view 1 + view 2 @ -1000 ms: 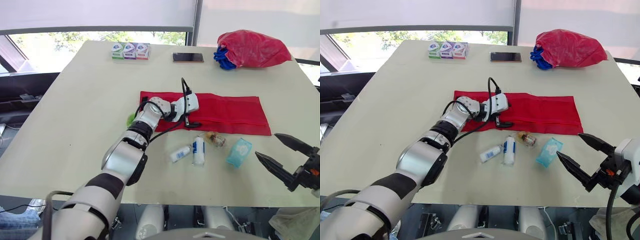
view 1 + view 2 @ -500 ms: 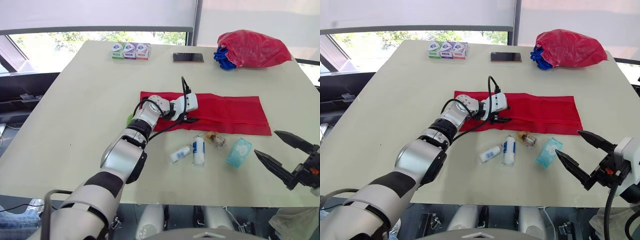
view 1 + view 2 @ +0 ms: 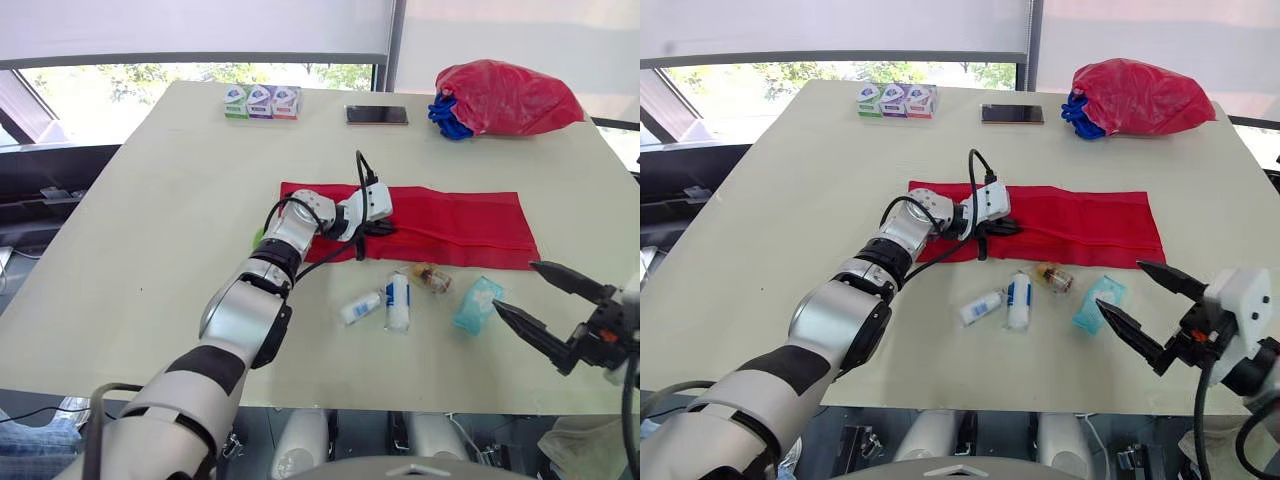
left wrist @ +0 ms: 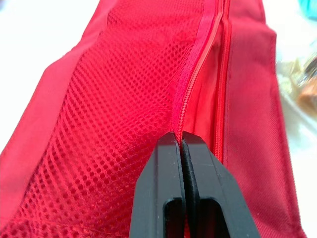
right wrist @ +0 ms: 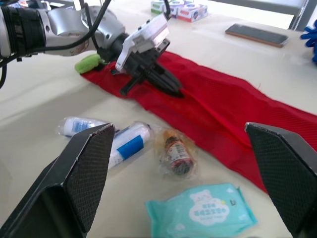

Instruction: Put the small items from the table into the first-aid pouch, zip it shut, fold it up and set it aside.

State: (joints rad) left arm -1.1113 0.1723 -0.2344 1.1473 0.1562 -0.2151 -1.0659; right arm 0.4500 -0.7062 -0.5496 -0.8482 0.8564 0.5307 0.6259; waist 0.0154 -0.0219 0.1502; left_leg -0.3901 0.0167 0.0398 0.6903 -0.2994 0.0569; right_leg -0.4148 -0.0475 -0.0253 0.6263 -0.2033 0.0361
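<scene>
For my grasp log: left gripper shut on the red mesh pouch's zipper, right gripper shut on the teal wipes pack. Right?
No: the right gripper has its jaws wide open, not clamped on the teal wipes pack, as the right wrist view shows. The left gripper is shut on the zipper of the red mesh pouch.

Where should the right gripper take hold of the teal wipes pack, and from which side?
Probably pinch the wipes pack across its narrow width, from above: it lies flat on the table, apart from the small bottle, and the open right gripper is beside it.
</scene>
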